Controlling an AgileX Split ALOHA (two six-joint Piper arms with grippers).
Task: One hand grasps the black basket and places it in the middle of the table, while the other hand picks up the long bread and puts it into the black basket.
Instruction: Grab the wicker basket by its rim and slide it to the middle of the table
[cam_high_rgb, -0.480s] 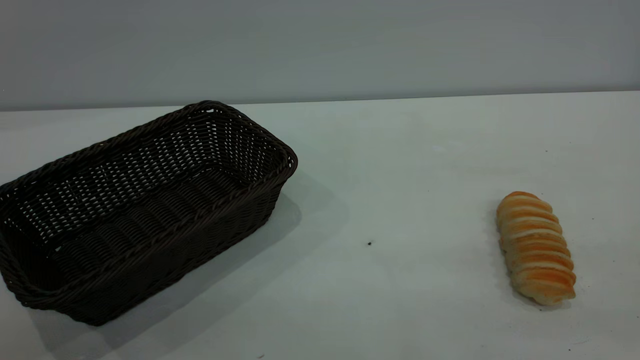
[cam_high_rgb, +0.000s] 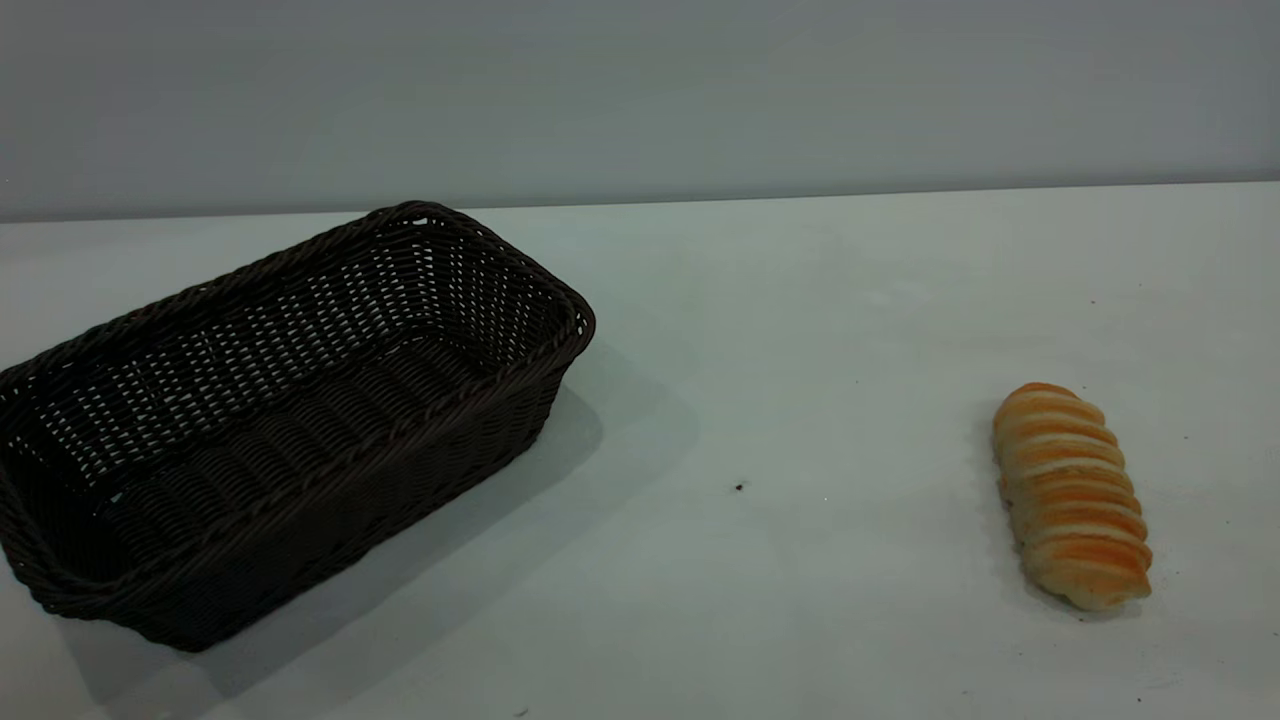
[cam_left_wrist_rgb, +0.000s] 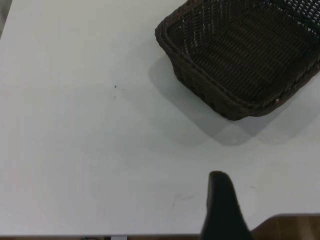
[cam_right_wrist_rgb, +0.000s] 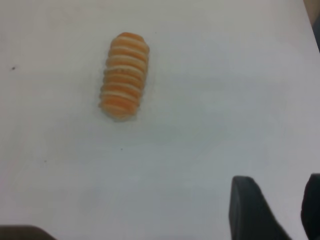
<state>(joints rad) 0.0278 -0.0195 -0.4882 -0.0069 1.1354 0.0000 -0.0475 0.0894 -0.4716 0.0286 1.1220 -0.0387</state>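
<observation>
One black basket (cam_high_rgb: 290, 420) is sitting empty at the left of the table (cam_high_rgb: 820, 320), angled, its near-left corner well back from the table's front edge and its far end pointing toward the middle. One long bread (cam_high_rgb: 1070, 497) is lying flat at the right, well apart from the basket, with bare tabletop lying open between them and all round the roll. A few tiny dark specks (cam_high_rgb: 739, 487) are showing on the surface between the two. The left gripper (cam_left_wrist_rgb: 222, 210) is hanging over the table edge, short of the basket, touching nothing; only one finger is showing, though the gripper is open. The right gripper (cam_right_wrist_rgb: 280, 210) is hovering apart from the bread, fingers parted and holding nothing.
</observation>
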